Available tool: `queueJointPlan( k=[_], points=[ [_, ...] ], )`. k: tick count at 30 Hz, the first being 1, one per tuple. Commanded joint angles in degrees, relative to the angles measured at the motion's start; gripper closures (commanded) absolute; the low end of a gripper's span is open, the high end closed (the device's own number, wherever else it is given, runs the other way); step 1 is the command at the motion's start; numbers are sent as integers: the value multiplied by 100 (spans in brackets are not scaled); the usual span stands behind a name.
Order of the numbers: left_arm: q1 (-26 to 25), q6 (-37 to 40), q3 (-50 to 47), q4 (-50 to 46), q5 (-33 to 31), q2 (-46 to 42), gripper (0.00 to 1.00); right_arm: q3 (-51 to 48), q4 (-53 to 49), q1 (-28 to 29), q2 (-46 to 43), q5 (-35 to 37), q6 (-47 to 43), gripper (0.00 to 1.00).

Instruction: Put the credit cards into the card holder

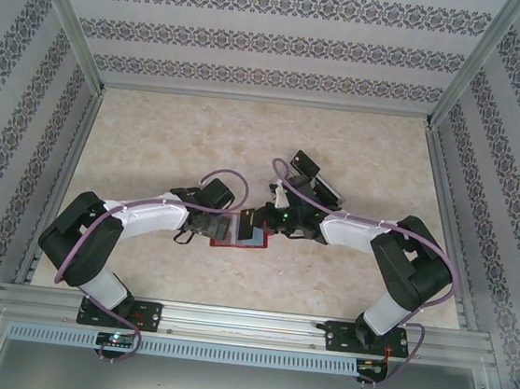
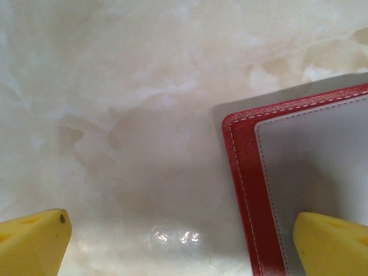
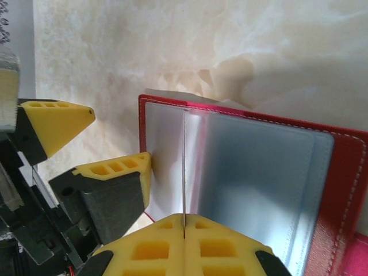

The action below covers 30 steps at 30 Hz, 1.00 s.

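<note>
1. Overhead view. The card holder (image 1: 245, 239) lies open on the table (image 1: 172, 138), at the middle and toward the near edge, between the two arms. The left pincer (image 1: 222, 226) is at its left side and the right pincer (image 1: 271, 219) at its right. A small dark credit card (image 1: 247, 219) stands over the open holder. A dark object (image 1: 318, 178) sits behind the right arm; what it holds cannot be made out.

2. Left wrist view. The left pincer (image 2: 181, 244) is released, with the jaws spread wide. One yellow fingertip (image 2: 330, 244) is over the grey inner panel of the card holder (image 2: 244, 172) and the other is over bare table. Whether the fingertip presses the panel cannot be told.

3. Right wrist view. The right pincer (image 3: 184, 247) is clenched on the credit card (image 3: 184, 172), which is seen edge-on as a thin line running from the fingers across the holder's left pocket. The card holder (image 3: 259, 172) lies open and its clear pockets appear unfilled.

4. Progress, as a judgement. No card is seen seated in a pocket. One card is gripped and positioned over the holder, but its insertion is not complete. It remains to slide this card in and then deal with any further cards.
</note>
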Motion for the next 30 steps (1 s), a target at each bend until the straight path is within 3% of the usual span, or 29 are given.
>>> queueJointPlan(
  k=[1, 10, 30],
  points=[
    [66, 137, -183, -317, -137, 61, 0, -90, 444, -48, -21, -203, 195, 100],
    [66, 32, -202, -585, -67, -56, 0, -137, 618, -113, 330, -109, 203, 100],
    [71, -321, -338, -669, -120, -23, 0, -259, 1018, -329, 346, -627, 123, 100]
  ],
)
